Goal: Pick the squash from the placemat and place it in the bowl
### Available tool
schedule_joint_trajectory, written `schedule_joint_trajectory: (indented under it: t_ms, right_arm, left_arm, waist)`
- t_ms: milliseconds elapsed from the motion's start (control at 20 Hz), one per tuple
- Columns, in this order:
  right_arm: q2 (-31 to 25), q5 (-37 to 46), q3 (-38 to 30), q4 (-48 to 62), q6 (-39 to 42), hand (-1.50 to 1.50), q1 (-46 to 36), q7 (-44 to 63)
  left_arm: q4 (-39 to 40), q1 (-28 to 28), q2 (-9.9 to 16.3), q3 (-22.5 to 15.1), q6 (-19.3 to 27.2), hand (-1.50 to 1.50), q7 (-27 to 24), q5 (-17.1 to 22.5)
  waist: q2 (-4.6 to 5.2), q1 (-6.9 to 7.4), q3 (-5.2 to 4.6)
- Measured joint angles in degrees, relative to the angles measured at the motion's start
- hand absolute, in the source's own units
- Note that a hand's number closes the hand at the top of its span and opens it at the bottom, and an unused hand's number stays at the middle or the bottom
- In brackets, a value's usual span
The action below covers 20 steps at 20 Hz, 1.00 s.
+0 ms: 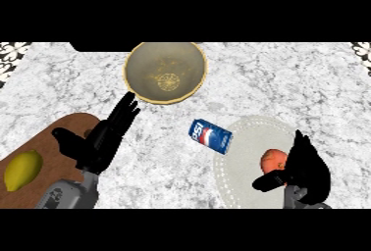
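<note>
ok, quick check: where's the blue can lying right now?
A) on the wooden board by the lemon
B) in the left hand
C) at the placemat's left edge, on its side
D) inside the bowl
C: the can lies tipped on its side across the left edge of the placemat, below the bowl and apart from both hands.
</note>
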Motion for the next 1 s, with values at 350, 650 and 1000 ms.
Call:
schedule_joint_trajectory:
  t_ms: [350, 650, 1000]
  right_arm:
    - [0.02, 0.72, -1.41, 3.77, -2.26, -1.50, -0.24, -1.17]
    - [0.03, 0.96, -2.09, 5.83, -3.55, -1.50, 0.24, -2.50]
    - [0.07, 1.94, -2.06, 8.81, -6.10, 1.50, -0.29, -4.63]
  left_arm:
    - [0.18, 0.83, -0.29, 0.79, -1.55, 0.00, -0.49, -0.55]
    - [-1.83, 1.55, -1.10, 0.86, -1.11, 0.00, 1.06, -1.64]
    - [-2.34, 2.37, -2.36, 1.64, -1.64, 0.00, 1.84, -2.92]
  waist:
    - [-0.01, -0.08, 0.01]
    - [-0.04, -0.09, 0.03]
    - [-0.18, -0.18, -0.10]
